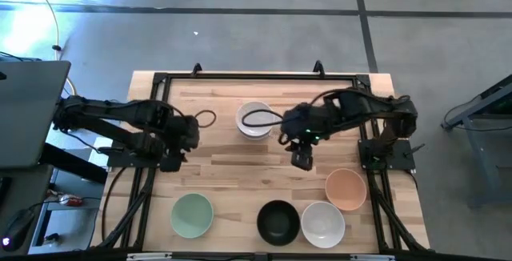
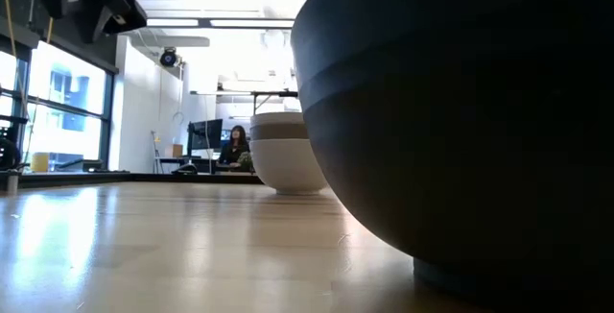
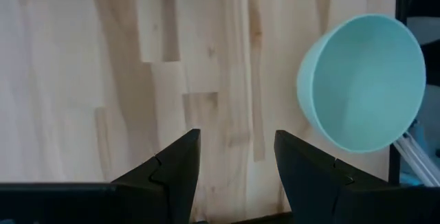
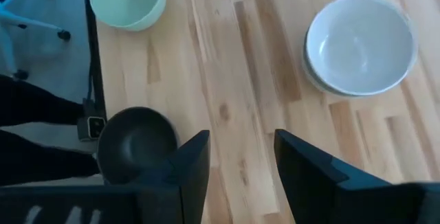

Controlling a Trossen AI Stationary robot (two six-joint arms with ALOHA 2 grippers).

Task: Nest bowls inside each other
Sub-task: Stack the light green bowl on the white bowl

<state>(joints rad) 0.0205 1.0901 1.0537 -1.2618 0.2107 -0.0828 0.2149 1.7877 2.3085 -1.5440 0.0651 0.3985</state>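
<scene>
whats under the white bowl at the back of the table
The white bowl sits nested on another bowl: a grey-olive band shows just below its rim in the low view, above a white base. How many bowls are stacked there is hidden.

No readable text, labels or numbers anywhere.

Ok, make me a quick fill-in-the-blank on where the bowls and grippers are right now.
1. The black bowl sits between the mint bowl and a ____ bowl.
2. The peach bowl lies on the ____ arm's side.
3. Both the left gripper and the right gripper hold ____.
4. The white stack stands near the table's ____ edge.

Missing words: white; right; nothing; far
</scene>
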